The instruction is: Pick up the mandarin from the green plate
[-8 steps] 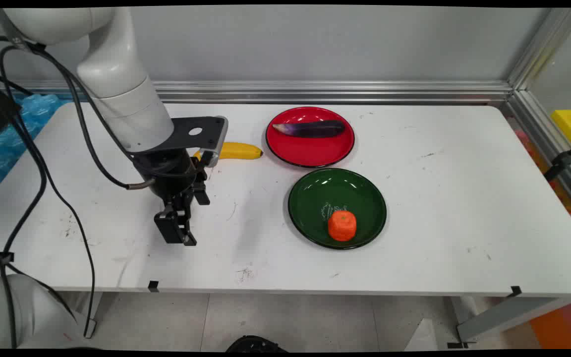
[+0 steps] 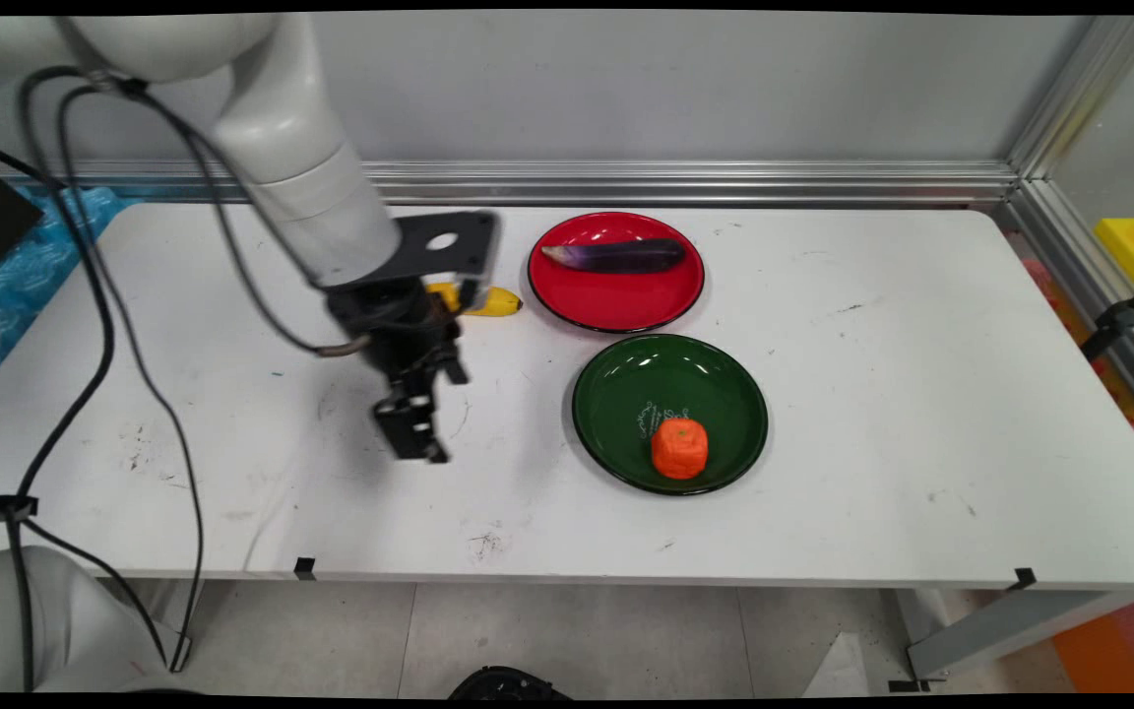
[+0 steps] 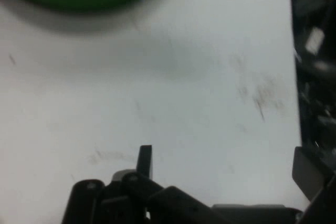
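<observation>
So the gripper (image 2: pixel 411 438) is hanging low over a bare patch of the white table (image 2: pixel 872 394), holding nothing, and in the hand view its two fingers (image 3: pixel 145 159) are spread wide apart with just scuffed tabletop between them. Nearest thing to it is the green plate (image 2: pixel 626 379), off to the right in the main view and showing as a green edge at the top of the hand view. There's an orange mandarin sitting on that plate, toward its near rim. Just behind the green plate, nearly touching it, is a red plate (image 2: pixel 616 295) with a purple eggplant (image 2: pixel 616 256) lying across its far half. A yellow banana (image 2: pixel 488 301) lies on the table just left of the red plate, mostly hidden behind the arm's wrist, only its right end showing.
</observation>
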Tool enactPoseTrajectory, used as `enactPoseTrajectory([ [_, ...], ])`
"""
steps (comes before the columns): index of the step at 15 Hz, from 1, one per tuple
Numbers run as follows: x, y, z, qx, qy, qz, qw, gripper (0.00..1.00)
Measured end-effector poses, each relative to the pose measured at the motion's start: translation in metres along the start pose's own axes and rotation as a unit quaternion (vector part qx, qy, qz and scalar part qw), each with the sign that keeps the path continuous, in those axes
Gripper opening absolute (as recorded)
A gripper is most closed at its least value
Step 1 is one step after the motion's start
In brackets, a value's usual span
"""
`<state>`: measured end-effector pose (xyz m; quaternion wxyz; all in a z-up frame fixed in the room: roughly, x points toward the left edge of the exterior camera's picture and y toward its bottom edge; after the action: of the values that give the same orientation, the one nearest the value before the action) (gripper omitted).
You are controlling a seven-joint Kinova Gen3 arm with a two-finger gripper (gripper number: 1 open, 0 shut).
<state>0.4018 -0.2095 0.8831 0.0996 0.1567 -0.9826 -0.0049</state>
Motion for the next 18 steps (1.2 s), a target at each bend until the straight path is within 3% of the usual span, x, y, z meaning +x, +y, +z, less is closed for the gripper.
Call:
enactPoseTrajectory([
  [4,0.053,-0.016,0.011,0.022,0.041,0.016,0.9988,1.0],
  [9,0.099,-0.027,0.034,0.037,0.084,0.032,0.9953,1.0],
  [18,0.137,-0.032,0.092,0.049,0.123,0.037,0.9905,1.0],
])
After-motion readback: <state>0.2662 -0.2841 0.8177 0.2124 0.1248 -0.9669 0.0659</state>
